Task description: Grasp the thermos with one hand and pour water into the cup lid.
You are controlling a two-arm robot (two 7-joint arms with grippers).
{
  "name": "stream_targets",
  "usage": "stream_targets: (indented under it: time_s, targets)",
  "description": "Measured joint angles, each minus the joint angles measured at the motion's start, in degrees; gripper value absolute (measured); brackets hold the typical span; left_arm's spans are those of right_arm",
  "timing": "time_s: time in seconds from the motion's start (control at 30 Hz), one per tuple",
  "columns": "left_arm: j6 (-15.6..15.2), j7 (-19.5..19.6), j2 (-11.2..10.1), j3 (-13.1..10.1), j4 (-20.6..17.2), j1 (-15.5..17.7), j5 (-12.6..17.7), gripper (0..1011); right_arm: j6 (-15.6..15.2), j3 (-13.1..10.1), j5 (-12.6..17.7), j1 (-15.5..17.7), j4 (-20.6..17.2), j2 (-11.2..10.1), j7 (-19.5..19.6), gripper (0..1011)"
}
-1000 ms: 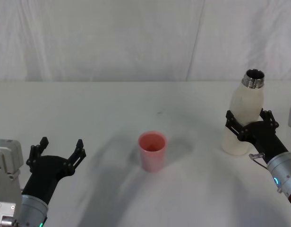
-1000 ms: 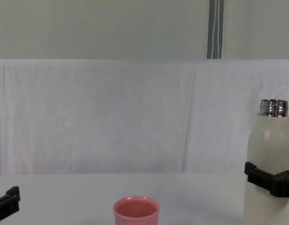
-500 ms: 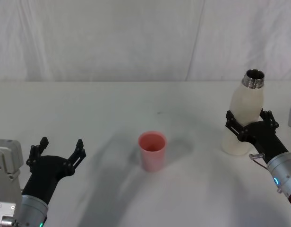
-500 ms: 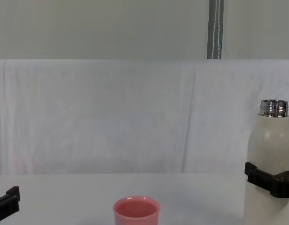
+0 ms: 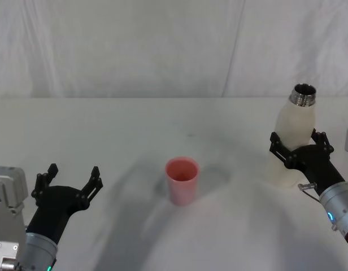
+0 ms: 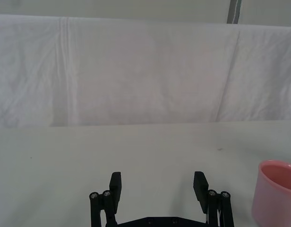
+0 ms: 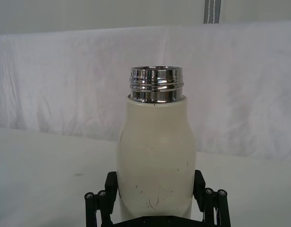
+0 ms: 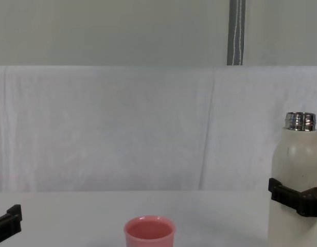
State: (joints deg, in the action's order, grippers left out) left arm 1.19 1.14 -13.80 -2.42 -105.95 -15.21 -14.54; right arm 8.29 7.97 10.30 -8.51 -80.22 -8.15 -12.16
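Thermos [image 5: 292,135] cream-white with shiny steel neck, small dark scuffs on body in right wrist view. Cup lid [image 5: 182,179] salmon pink, plain. Right gripper [image 5: 298,148] and left gripper [image 5: 70,182] black; table [image 5: 134,124] white, backdrop cloth [image 5: 117,45] white, creased.

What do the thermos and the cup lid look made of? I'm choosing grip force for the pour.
The thermos: a cream-white matte coated body with small dark scuffs and a shiny threaded neck that mirrors light, so likely painted steel. The cup lid: salmon-pink, uniform, with a dull sheen and thin plain rim, probably plastic. The right gripper is open around the thermos body.
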Motion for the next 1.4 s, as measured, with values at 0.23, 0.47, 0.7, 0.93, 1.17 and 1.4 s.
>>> stream_targets:
  time_s: [0.23,0.47,0.7,0.93,1.17,1.4]
  targets:
    - [0.00,0.00,0.00,0.00,0.00,0.00,0.00,1001,0.00,0.00,-0.02,0.00,-0.02,0.00,0.00,1000]
    - [0.00,0.00,0.00,0.00,0.00,0.00,0.00,1001,0.00,0.00,-0.04,0.00,-0.06,0.00,0.00,1000]
    - [0.00,0.00,0.00,0.00,0.00,0.00,0.00,1001,0.00,-0.04,0.01,0.52,-0.66,-0.06,0.02,1000]
    - [0.00,0.00,0.00,0.00,0.00,0.00,0.00,1001,-0.10,-0.13,0.16,0.98,-1.35,-0.19,0.15,1000]
    - [0.00,0.00,0.00,0.00,0.00,0.00,0.00,1001,-0.27,-0.18,0.25,1.56,-2.10,-0.28,0.26,1000]
    - [0.00,0.00,0.00,0.00,0.00,0.00,0.00,1001,-0.39,-0.19,0.25,2.14,-2.72,-0.35,0.49,1000]
